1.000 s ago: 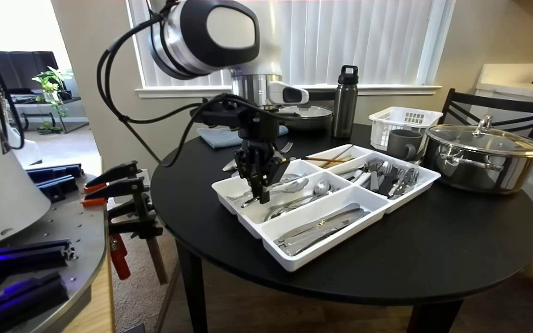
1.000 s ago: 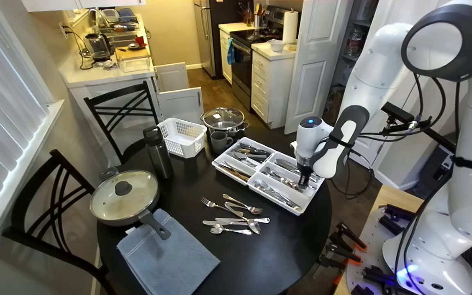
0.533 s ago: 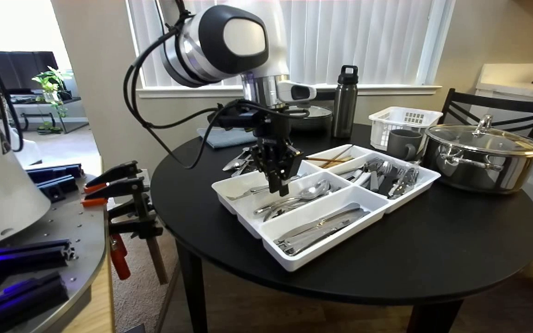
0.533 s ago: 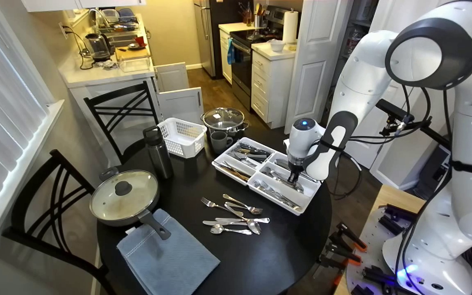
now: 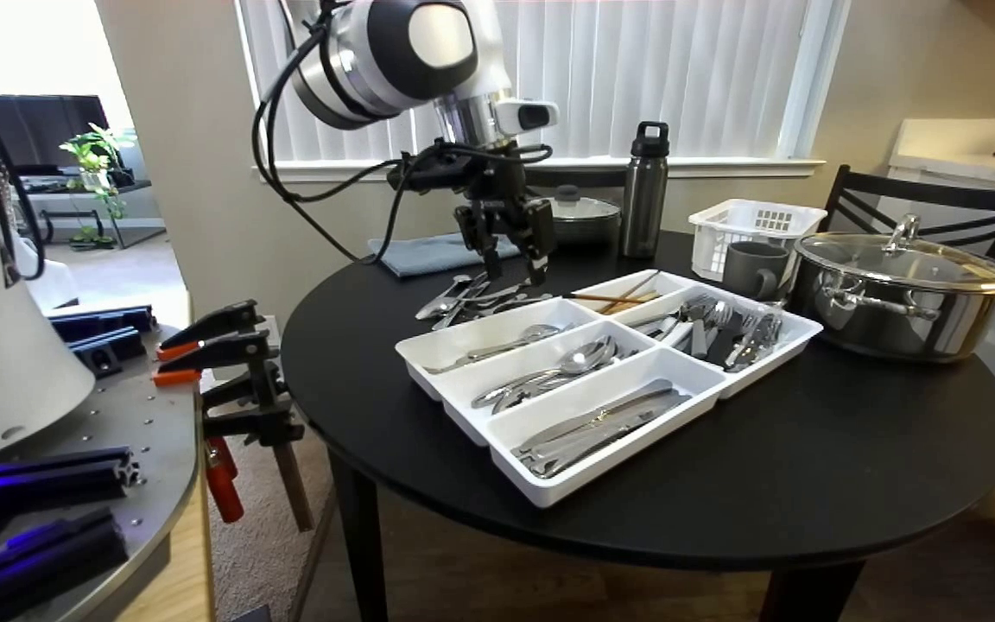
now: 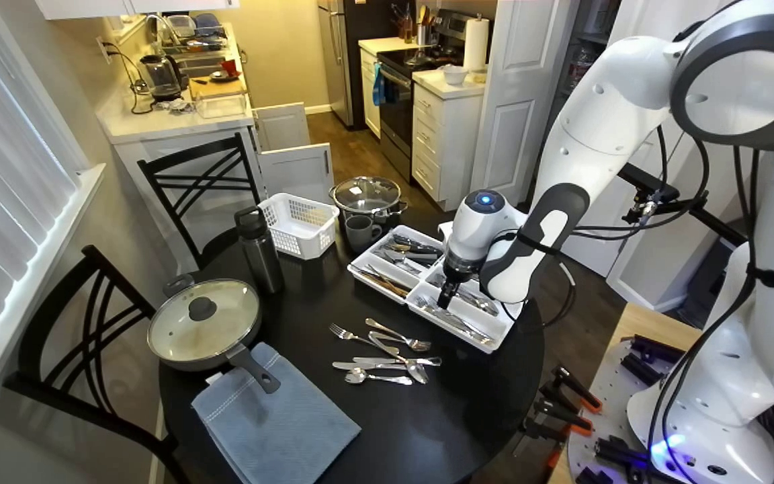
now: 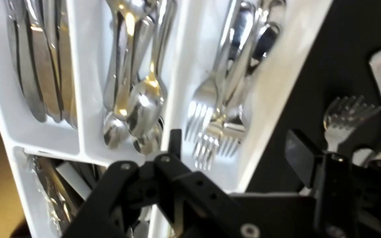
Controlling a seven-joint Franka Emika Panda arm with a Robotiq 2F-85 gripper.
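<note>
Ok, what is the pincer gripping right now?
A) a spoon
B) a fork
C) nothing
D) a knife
C: in the wrist view the pincer stands open, its fingers wide apart with nothing clasped between them; the tray's edge shows through the gap.

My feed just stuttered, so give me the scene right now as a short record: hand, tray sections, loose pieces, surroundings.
Grasp: hand open, nothing held
Position: raised above the tray, near the forks
Tray sections: forks; spoons; knives; brown sticks; mixed utensils
Off tray: loose cutlery on the black table, beside the tray
Surroundings: mug beside the steel pot; lidded pan, handle over blue cloth; white basket; bottle
</note>
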